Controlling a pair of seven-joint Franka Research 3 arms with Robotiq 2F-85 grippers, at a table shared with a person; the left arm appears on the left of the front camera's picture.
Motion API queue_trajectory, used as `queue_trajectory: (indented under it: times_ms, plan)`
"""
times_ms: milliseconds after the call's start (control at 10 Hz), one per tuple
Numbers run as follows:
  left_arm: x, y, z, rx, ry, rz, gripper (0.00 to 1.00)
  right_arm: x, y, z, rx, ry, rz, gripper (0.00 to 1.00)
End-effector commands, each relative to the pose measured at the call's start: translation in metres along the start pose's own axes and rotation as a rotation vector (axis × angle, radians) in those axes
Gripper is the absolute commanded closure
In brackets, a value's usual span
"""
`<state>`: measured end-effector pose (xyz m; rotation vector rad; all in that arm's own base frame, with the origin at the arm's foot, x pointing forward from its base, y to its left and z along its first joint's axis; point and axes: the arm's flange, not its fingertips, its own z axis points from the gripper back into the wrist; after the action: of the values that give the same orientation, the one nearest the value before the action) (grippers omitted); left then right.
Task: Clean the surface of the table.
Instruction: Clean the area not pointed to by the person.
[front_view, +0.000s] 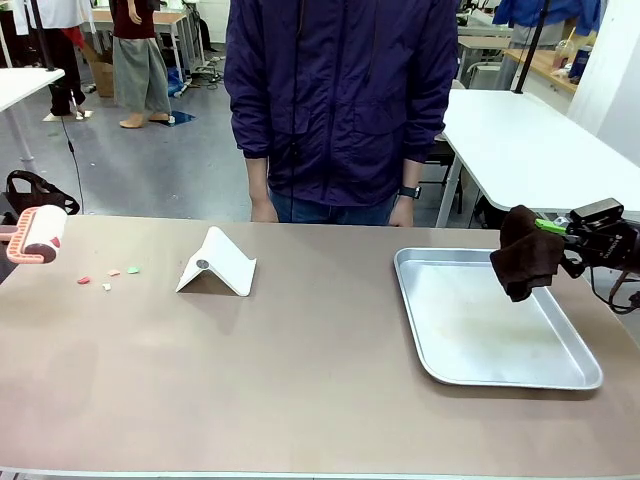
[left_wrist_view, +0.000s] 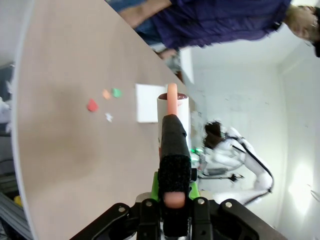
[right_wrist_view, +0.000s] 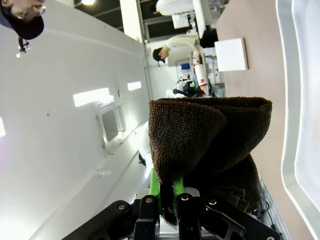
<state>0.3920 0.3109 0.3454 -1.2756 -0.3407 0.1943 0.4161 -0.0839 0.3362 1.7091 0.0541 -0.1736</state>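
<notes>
Front view across a wide brown tabletop (front_view: 300, 390), which fills the lower frame from edge to edge. At far left, a lint roller (front_view: 36, 236) with a white roll and pink handle hangs well above the surface. The left wrist view shows the left gripper (left_wrist_view: 172, 202) clamped tight on the roller's padded handle with the roll pointing outward, seemingly so it can be run over debris. Just right of it, four small paper scraps (front_view: 114, 272), red, orange, green and white, lie on the tabletop, likely the mess to be picked up. Further right, a white folded stand (front_view: 218, 265) sits like a little tent. A person (front_view: 340, 100) in a dark jacket stands behind the far edge, hands down by the rim. Right of centre lies a bare silver tray (front_view: 480, 340). At far right, the right gripper (front_view: 548, 227) is closed on a dark brown cloth (front_view: 525, 258). The cloth droops over the tray's corner, held off the surface, probably ready for wiping.
</notes>
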Motion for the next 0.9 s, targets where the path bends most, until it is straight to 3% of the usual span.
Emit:
queue_trajectory:
  times_ms: [0,400,800]
  plan:
    - [-0.009,-0.005,-0.020,0.116,-0.030,0.031,0.78,0.003,0.007,-0.001,0.021,0.006,-0.004,0.89]
    - [0.026,0.029,-0.035,0.262,-0.027,0.183,0.78,0.003,0.007,-0.001,0.021,0.006,-0.004,0.89]
    - [0.037,0.052,-0.038,0.343,-0.011,0.196,0.78,0.003,0.007,-0.001,0.021,0.006,-0.004,0.89]
